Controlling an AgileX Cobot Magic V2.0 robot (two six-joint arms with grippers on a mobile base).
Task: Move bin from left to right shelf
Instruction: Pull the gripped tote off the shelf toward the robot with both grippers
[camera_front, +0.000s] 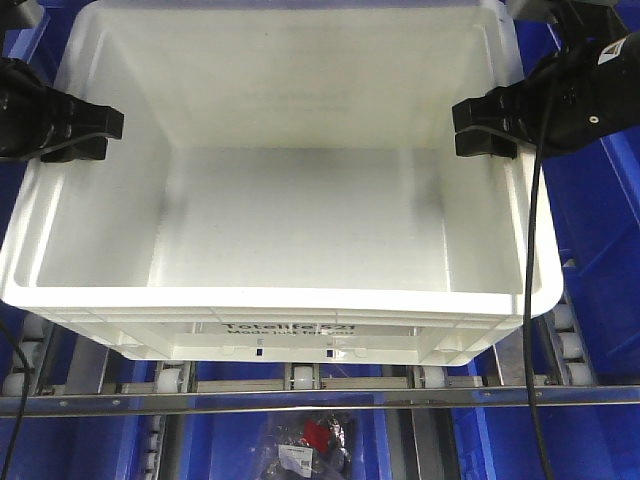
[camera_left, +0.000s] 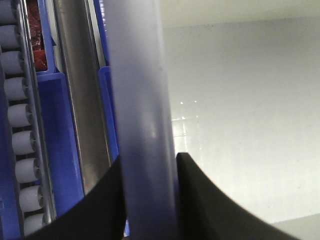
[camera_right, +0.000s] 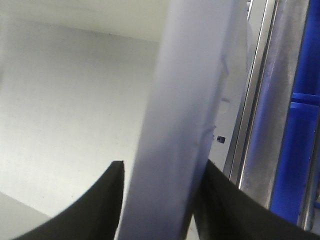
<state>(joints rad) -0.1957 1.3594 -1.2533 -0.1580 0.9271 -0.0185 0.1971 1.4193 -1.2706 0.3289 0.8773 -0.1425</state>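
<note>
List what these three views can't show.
- Front view: print on the white tote, near side, blurred and foreshortened.
- Front view: bagged red-and-black item below the rollers, too blurred to identify, crossed by the rail.
- Wrist views: left tool and right tool straddle the tote's rim; rim out of focus, tool bodies cut off by the bottom edge.

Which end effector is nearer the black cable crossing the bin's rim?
Right: right end effector grips the bin's rim beside the cable; left end effector grips the opposite rim.
</note>
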